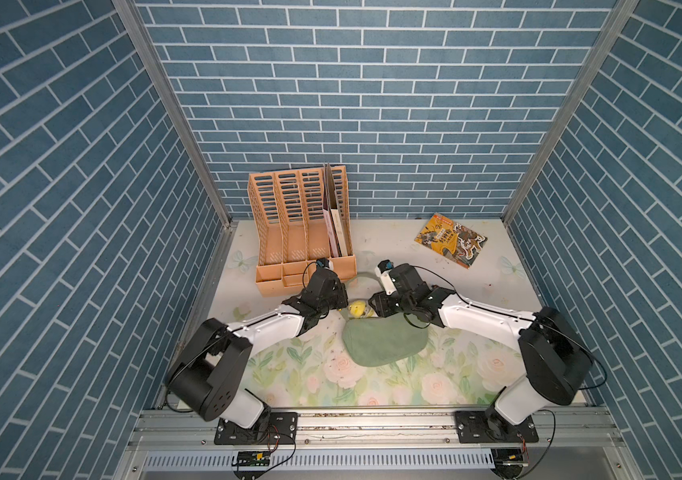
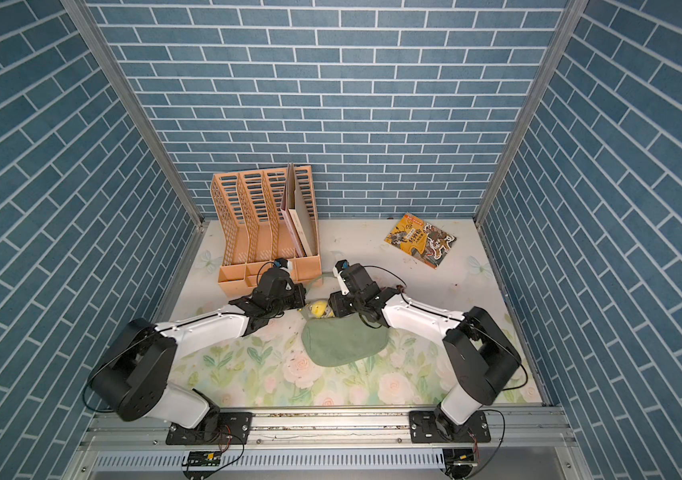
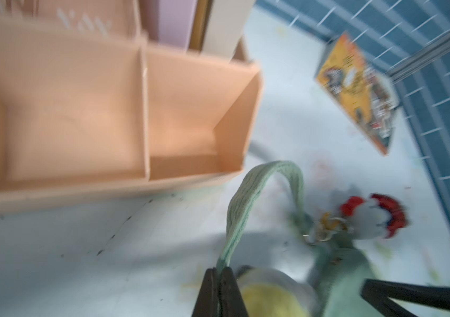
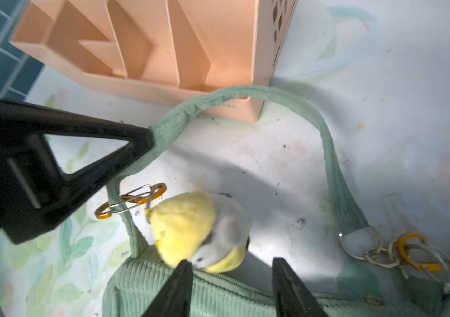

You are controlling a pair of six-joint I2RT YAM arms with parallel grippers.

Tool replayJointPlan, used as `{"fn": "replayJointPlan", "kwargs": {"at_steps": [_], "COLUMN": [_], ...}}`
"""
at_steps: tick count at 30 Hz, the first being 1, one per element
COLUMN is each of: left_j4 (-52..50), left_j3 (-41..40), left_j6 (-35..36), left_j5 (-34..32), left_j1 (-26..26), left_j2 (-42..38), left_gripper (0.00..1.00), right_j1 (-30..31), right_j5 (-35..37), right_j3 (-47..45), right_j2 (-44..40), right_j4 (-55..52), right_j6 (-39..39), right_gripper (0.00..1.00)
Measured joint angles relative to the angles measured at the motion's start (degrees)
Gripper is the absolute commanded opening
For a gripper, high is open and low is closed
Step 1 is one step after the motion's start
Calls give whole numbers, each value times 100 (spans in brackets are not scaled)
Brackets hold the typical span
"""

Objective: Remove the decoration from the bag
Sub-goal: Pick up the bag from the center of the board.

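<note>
The sage-green bag [image 1: 385, 343] [image 2: 345, 343] lies on the floral mat between my arms. Its thin green strap [image 4: 273, 93] loops back toward the rack. A yellow and grey plush bird, the decoration [image 4: 191, 227] [image 1: 358, 308], rests at the bag's top edge, clipped to the strap by a gold carabiner [image 4: 133, 201]. My left gripper [image 3: 219, 274] is shut on the strap just beside the bird. Over the bag's zipper my right gripper [image 4: 232, 266] stands open, one fingertip touching the bird. A red, white and blue charm [image 3: 374, 219] hangs on rings [image 4: 410, 252] at the strap's other end.
An orange file rack [image 1: 301, 232] with a few folders stands close behind the left gripper. A yellow illustrated book [image 1: 450, 240] lies flat at the back right. Blue brick walls enclose the table on three sides.
</note>
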Motion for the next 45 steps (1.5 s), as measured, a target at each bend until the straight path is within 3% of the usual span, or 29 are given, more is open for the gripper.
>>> {"fn": "replayJointPlan", "kwargs": {"at_steps": [6, 14, 21, 25, 30, 45], "left_j4": [433, 964, 1534, 1888, 2208, 2026], "left_j3": [76, 118, 120, 120, 201, 820], "left_j6": [363, 868, 1156, 1200, 1235, 1784], "left_j5": [516, 1427, 2579, 3268, 3978, 5010], "left_j1": [-20, -33, -33, -37, -39, -37], "left_j2": [-660, -903, -881, -850, -741, -446], "left_gripper": [0, 0, 1, 1, 1, 0], "right_j1": [-179, -282, -424, -518, -673, -935], "right_j5": [-577, -1762, -2597, -2997, -3462, -4784], "right_j3": [-203, -946, -1189, -1355, -1377, -1071], "right_j2": [-802, -1628, -1558, -1554, -1497, -1025], "right_j4": [719, 1812, 2236, 2492, 2603, 2610], "right_j6": [-538, -1484, -1727, -1786, -1838, -1895], "right_gripper": [55, 54, 56, 68, 74, 74]}}
